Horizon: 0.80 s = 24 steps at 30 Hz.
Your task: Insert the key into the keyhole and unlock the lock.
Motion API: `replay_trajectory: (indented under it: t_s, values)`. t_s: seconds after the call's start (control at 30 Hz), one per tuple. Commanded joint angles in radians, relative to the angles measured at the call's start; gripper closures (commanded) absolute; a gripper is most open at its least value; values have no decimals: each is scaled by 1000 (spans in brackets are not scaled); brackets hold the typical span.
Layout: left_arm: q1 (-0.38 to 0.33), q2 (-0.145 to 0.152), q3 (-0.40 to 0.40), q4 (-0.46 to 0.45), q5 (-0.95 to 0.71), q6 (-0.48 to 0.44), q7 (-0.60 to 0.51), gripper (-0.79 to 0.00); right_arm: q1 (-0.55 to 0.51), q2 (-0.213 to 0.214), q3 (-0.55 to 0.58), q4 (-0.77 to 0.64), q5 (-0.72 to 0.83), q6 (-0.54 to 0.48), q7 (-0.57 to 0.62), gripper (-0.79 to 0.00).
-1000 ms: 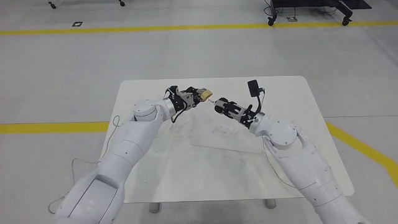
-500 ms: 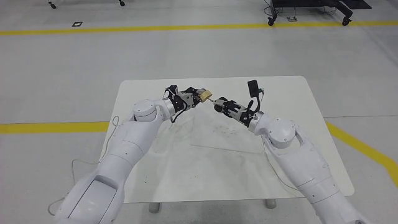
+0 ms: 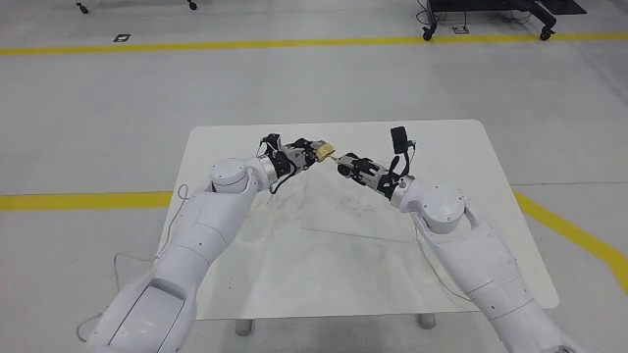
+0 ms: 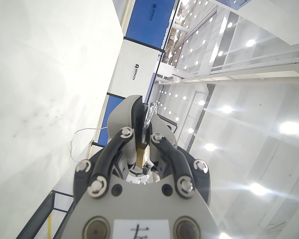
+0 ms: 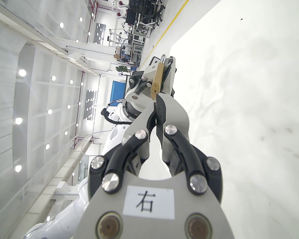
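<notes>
Top view: the right end effector (image 3: 344, 163) is closing the last of the gap to the lock (image 3: 323, 147), having edged toward it with its arm over the past second. The left end effector (image 3: 314, 149) is holding the brass body just where it was, in the air above the far middle of the white desk (image 3: 451, 157). The left end effector is gripping the lock tightly from both sides, its steel shackle lying toward the fingertips. The right end effector is pinched almost fully closed on the key (image 3: 339, 160), which is showing as little more than a sliver beyond the tips. In the right wrist view those tips are sitting right against the near end of the lock, in line with its length. By this evidence the approach is all but finished and the insertion is either starting or about to start. Whether the blade is already entering the keyhole cannot be told, since the meeting point is hidden behind the fingers. The turn that would free the shackle is not yet done, and it is looking shut.
</notes>
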Motion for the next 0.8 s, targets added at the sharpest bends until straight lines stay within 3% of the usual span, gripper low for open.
replay_trajectory:
  t_s: [0.0, 0.77]
  values:
    - [1, 0, -2, -1, 2, 1, 0, 0, -1, -1, 3, 2, 6, 2, -8, 0]
    - [6, -5, -18, -6, 30, 8, 2, 0, 15, -20, -35, 5, -29, 32, -40, 0]
